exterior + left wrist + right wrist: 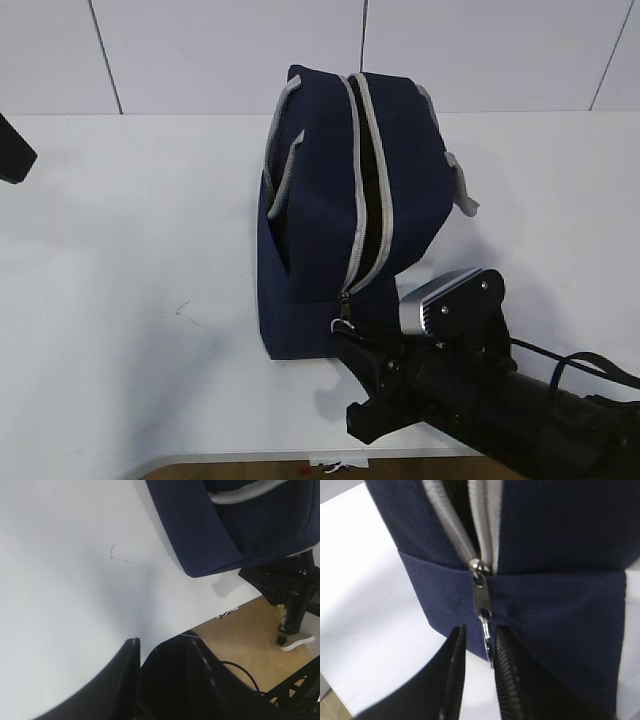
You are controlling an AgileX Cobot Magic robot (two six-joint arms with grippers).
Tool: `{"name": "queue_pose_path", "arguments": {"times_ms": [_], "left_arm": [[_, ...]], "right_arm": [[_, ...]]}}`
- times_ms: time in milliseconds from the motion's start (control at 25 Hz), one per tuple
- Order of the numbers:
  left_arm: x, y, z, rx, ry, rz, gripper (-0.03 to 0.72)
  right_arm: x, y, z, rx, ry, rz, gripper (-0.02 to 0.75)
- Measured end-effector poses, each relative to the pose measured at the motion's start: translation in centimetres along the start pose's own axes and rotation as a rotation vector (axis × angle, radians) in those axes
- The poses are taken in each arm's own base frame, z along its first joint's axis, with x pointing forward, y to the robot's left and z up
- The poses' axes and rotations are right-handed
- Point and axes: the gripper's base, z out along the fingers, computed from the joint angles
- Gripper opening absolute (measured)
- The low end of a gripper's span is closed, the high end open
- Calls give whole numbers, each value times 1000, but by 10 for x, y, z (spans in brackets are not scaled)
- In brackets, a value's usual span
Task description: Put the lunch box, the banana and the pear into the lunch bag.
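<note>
Fabric of the lunch bag (pixel 330 180) looks soft and likely to sag, so the stiff metal zipper pull (pixel 485 625) seems the best hold. Left of the bag, the left gripper (pixel 137 680) hangs over bare table (pixel 130 250), jaws partly spread and empty. At the bag's near end, the right gripper (pixel 477 650) has nearly closed around the pull's ring.

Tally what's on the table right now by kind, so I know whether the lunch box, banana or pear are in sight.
Lunch bag: 1, navy, zipper open along the top
Zipper pull: 1, between the right gripper's jaws
Lunch box: 0 in sight
Banana: 0 in sight
Pear: 0 in sight
Total: 2; the bag's inside is too dark to check.
</note>
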Motion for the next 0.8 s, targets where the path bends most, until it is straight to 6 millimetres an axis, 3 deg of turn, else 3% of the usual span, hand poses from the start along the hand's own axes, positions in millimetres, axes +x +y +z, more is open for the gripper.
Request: {"name": "queue_pose_path", "arguments": {"times_ms": [400,640,800], "left_arm": [[0,-2,0,19,-3,-6,244],[0,-2,0,19,-3,-6,244],[0,-2,0,19,-3,-7,244]], "right_arm": [[0,0,0,1,4,-2,153],[5,-1,1,3,26,-2,67],[5,-1,1,3,26,-2,48]]}}
